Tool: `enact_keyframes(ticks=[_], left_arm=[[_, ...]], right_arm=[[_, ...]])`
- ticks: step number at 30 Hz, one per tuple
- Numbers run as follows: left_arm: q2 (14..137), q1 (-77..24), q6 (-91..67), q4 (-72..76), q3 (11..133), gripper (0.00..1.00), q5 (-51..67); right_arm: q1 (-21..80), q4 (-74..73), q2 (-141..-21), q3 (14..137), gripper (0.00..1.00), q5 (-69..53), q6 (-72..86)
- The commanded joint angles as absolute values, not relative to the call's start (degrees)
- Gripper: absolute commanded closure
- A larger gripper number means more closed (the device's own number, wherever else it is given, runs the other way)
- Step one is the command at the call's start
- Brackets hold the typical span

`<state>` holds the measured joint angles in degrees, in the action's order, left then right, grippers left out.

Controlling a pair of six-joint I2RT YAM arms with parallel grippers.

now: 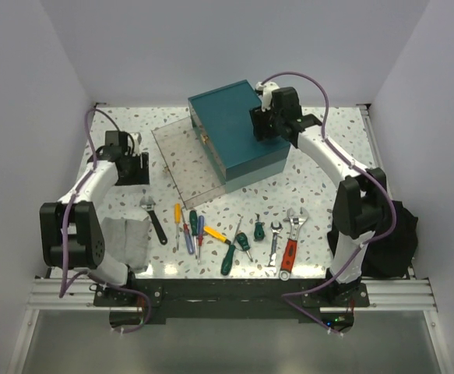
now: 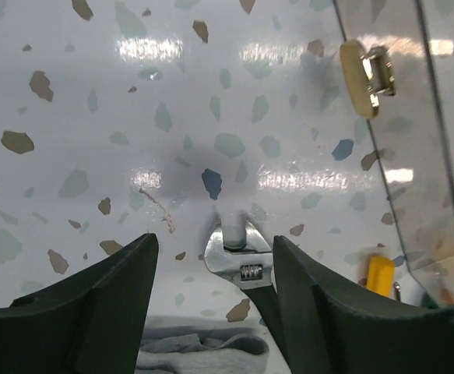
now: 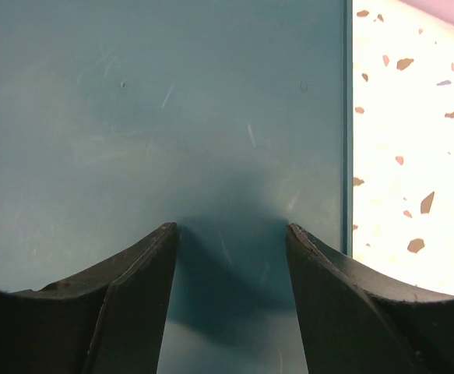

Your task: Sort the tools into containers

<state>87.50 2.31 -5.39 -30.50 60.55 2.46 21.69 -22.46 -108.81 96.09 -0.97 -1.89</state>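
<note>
Teal box [image 3: 133,117] sits below our right claw [image 3: 230,227], spread and empty. Our left claw [image 2: 215,241] is also spread, empty, above the desk [image 2: 94,117] by the wrench [image 2: 238,261].

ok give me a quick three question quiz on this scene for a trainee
1. True or false: the right gripper has its jaws shut.
2. Which tool shows between the fingers of the left gripper in its wrist view? A. black-handled adjustable wrench B. red-handled wrench C. yellow screwdriver
3. Fill in: the tools all lie on the ___, none in the clear drawer.

Key:
1. False. The jaws are open and empty, over the teal box.
2. A. It lies on the surface below the open jaws.
3. table
</note>
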Motion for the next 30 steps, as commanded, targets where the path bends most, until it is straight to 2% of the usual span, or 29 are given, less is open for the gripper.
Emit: enact_keyframes(ticks=[1, 9, 13, 21, 26, 29, 30], left_arm=[[92.02, 2.73, -0.26, -35.77, 63.46, 0.35, 2.27], [97.99, 2.72, 1.41, -35.07, 65.21, 0.4, 1.5], [99.23, 2.64, 1.58, -36.03, 64.52, 0.46, 0.88], [99.4, 2.72, 2.37, -35.95, 61.26, 0.55, 0.44], [102.83, 2.81, 2.46, -37.09, 61.08, 0.61, 1.58], [103.01, 2.72, 2.64, -37.88, 60.91, 0.72, 3.77], [103.09, 2.81, 3.25, -38.49, 60.73, 0.79, 4.48]], right_arm=[[22.67, -24.7, -103.2, 95.19, 0.39, -1.58, -1.84], [28.73, -23.99, -96.24, 94.92, 0.38, -1.05, -5.27], [30.58, -24.08, -94.4, 94.48, 0.37, -1.32, -5.19], [33.57, -24.43, -95.01, 94.92, 0.37, -2.55, -3.7], [39.54, -23.73, -99.04, 94.83, 0.37, -5.27, -1.5], [42.71, -23.3, -102.03, 96.33, 0.37, -5.8, -0.61], [43.24, -23.2, -102.82, 96.68, 0.36, -6.24, -0.44]])
